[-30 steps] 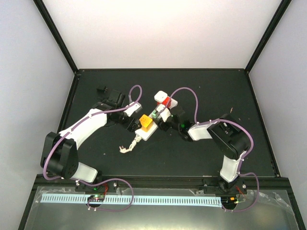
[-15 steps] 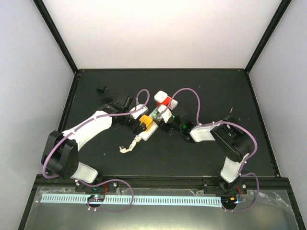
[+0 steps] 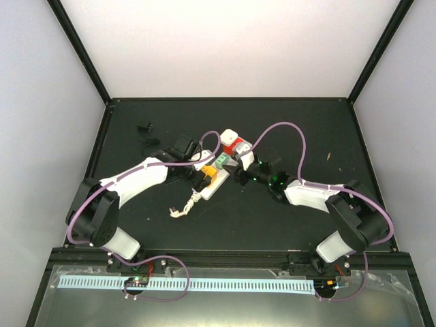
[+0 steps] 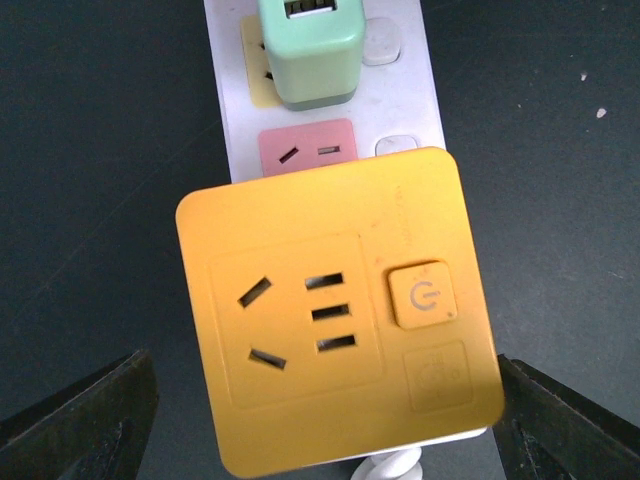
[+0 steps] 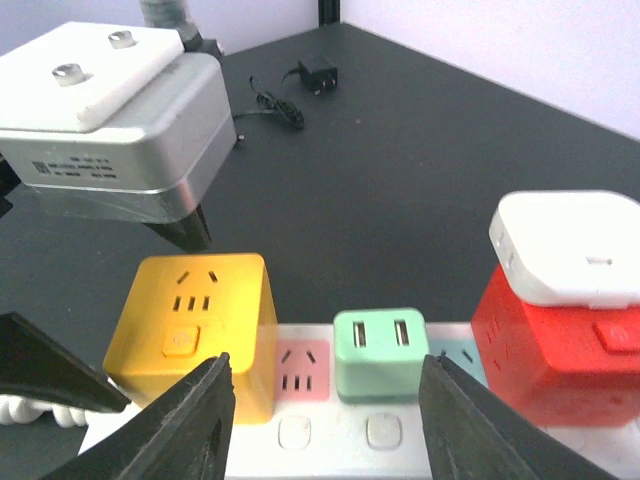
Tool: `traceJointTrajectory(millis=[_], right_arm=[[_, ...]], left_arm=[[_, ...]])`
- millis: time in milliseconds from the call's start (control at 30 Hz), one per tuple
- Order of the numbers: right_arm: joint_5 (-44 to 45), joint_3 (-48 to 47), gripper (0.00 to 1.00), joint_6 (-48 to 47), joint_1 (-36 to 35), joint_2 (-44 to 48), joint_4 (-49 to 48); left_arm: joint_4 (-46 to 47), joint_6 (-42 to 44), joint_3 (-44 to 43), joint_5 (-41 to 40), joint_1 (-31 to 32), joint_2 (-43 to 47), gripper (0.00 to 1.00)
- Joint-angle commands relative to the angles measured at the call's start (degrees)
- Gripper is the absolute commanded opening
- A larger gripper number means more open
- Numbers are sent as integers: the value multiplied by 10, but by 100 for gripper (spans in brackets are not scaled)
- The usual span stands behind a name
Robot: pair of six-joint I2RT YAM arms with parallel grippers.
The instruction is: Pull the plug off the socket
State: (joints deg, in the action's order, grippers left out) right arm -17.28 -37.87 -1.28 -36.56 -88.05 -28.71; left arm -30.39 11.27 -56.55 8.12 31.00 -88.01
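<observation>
Only my left arm has closed in on the socket since a second ago: my left gripper has slid in from the socket's left side to its cord end, and the right arm has stretched flatter, backing my right gripper off a little from the strip's middle.

The socket lies slantwise on the black table, with its curled cord stub at the near end. An orange adapter sits plugged in at that end. My left jaws stand spread wide on either side of it, with a gap showing only on the left. Next along the socket, past a bare pink outlet, stands a green charger. My right jaws stand apart, framing it without pinching. At the socket's far end sits a red cube with a white block on top.
</observation>
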Motion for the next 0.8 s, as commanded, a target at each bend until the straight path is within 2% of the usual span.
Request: traceJointTrajectory(millis=[0,200,400,567,767], right_arm=[[-40,6,49,62,17,13,47],[-77,13,38,101,52,16,74],[-116,3,29,113,95,12,108],[-139,9,22,128,95,11,106],[-133,-4,12,134,73,-10,100]], left_arm=[[14,-17,-35,-4,11,-29,90],[17,-22,-52,-18,20,-64,86],[-5,15,-61,-40,19,-77,70],[-10,47,-47,-32,19,-69,47],[-20,84,-25,-22,18,-55,43]])
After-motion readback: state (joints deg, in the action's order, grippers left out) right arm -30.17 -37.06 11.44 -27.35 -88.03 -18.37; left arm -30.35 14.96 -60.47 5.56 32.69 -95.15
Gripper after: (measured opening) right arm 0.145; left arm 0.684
